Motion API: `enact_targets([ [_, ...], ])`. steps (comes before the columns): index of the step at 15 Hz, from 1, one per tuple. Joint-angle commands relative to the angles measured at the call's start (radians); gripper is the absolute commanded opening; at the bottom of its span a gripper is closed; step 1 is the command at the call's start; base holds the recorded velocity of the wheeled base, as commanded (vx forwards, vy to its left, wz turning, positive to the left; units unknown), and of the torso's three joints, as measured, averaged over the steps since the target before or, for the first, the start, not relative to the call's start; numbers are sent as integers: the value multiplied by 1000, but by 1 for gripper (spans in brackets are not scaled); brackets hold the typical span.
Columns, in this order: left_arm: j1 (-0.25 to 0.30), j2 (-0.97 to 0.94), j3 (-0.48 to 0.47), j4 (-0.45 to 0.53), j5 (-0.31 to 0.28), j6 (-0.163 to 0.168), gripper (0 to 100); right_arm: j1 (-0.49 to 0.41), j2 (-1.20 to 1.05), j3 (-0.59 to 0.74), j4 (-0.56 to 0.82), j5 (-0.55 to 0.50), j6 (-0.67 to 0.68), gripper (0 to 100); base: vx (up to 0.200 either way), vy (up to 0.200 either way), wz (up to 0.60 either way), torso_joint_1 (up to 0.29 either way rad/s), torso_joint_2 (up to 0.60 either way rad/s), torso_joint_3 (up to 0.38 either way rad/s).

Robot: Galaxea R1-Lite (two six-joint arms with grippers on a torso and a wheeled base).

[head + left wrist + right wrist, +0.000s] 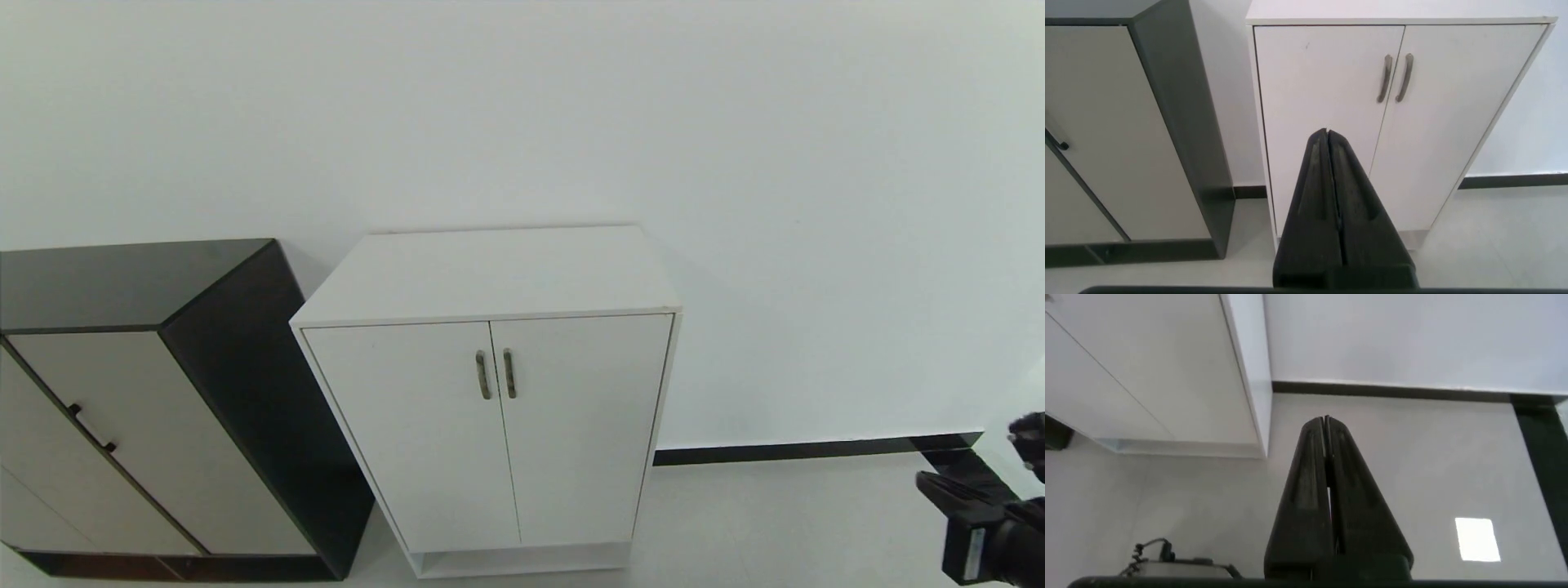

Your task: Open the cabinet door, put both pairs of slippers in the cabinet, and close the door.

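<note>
A white two-door cabinet (490, 408) stands against the wall with both doors shut. Two metal handles (495, 374) sit side by side at the doors' meeting edge. In the left wrist view the cabinet (1396, 114) faces me, and my left gripper (1327, 135) is shut with nothing in it, some way in front of the left door. My right gripper (1327, 423) is shut and empty, up in the air well to the right of the cabinet. Part of my right arm (988, 531) is at the lower right of the head view.
A black cabinet with beige doors (139, 408) stands close to the white one on its left side. A dark baseboard (816, 449) runs along the wall to the right. Pale floor (775, 523) lies open on the right of the white cabinet.
</note>
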Motion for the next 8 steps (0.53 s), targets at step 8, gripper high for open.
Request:
enact_targets([
  [8, 0, 0, 0, 0, 1, -1, 0, -73, -823, -1, 713, 265, -3, 0, 0, 0, 0, 0, 0, 0],
])
